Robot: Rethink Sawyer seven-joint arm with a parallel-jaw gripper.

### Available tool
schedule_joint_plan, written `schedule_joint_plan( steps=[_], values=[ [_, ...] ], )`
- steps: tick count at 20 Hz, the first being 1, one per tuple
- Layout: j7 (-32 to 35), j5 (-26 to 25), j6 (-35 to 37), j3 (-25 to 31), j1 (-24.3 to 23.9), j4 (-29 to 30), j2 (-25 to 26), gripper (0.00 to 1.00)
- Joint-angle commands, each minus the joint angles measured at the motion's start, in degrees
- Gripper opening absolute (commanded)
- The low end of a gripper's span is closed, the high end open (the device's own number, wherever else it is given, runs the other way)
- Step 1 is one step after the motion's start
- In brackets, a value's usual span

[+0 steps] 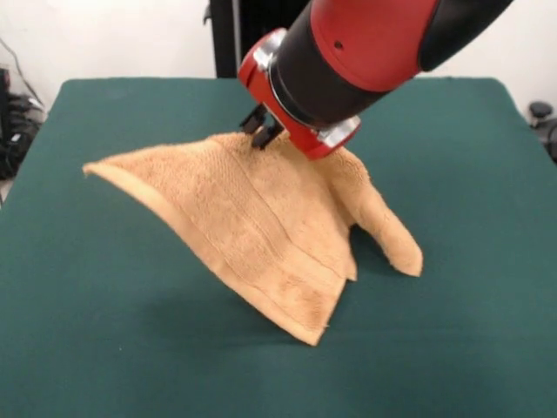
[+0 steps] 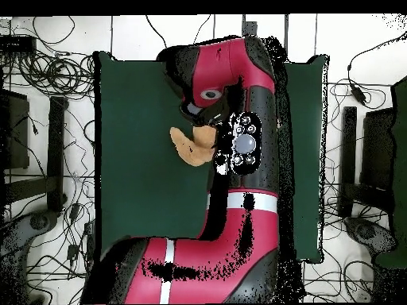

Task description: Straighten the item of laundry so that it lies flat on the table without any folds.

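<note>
The item of laundry [image 1: 261,226], a tan-orange terry towel with woven border bands, is pulled up into a tent shape on the dark green table [image 1: 104,331]. Its far edge is raised to a peak, and my gripper [image 1: 261,134] is shut on the towel at that peak. One corner stretches out to the left, one points toward the near side, and a folded flap droops at the right. In the overhead view the arm covers most of the towel [image 2: 189,147], and only a small tan part shows beside it. The gripper itself is hidden there.
The table [image 2: 135,175] reaches far beyond the towel on every side. Cables [image 2: 48,71] and dark equipment [image 2: 16,131] lie on the floor around it. My arm [image 2: 246,143] spans the table's middle in the overhead view.
</note>
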Motion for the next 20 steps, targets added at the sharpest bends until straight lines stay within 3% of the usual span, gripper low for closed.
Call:
schedule_joint_plan(
  steps=[1, 14, 16, 20],
  values=[
    [-16.3, -1.5, 3.2, 4.0, 0.0, 0.9, 4.4, 0.0],
    [-14.7, -0.7, -0.1, 3.7, 0.1, 3.9, 3.1, 0.0],
    [-14.6, -0.8, 0.4, 3.5, 0.3, 3.9, 3.0, 0.0],
    [-18.3, -0.8, 8.3, 4.2, 0.1, 0.9, 3.5, 0.0]
  ],
)
